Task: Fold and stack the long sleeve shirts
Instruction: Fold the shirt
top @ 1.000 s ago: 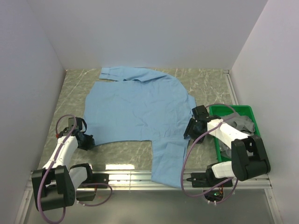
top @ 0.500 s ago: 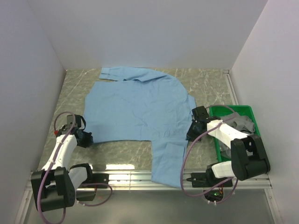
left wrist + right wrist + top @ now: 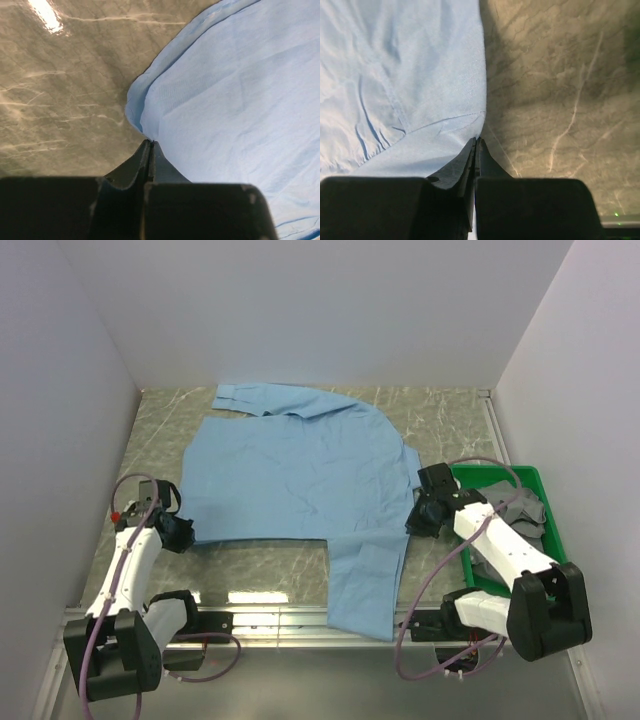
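- Your light blue shirt (image 3: 295, 475) lies spread flat across the middle of the marbled desk (image 3: 265, 565), collar toward the right. One sleeve (image 3: 250, 397) is tucked along the far edge and the other sleeve (image 3: 365, 575) trails toward the near rail.
- Your left fingers (image 3: 146, 155) are clenched on the shirt's near left hem corner, where the cloth curls into a small fold right at the tips.
- Your right fingers (image 3: 474, 150) are pinched tight on the shirt's right edge, close to where the trailing sleeve joins the body. Just beside that arm stands the green bin (image 3: 520, 471) with grey cloth (image 3: 520, 510) in it.
- Judged by its creases and the way it hugs the desk, the shirt is thin, light and limp. It will likely sag between your two grips and drag any part left lying.
- Seams and hem look like the best hold, being thicker than the open panel, which would bunch or slip.
- Take care with the loose sleeve, as it may trail or snag at the near rail.
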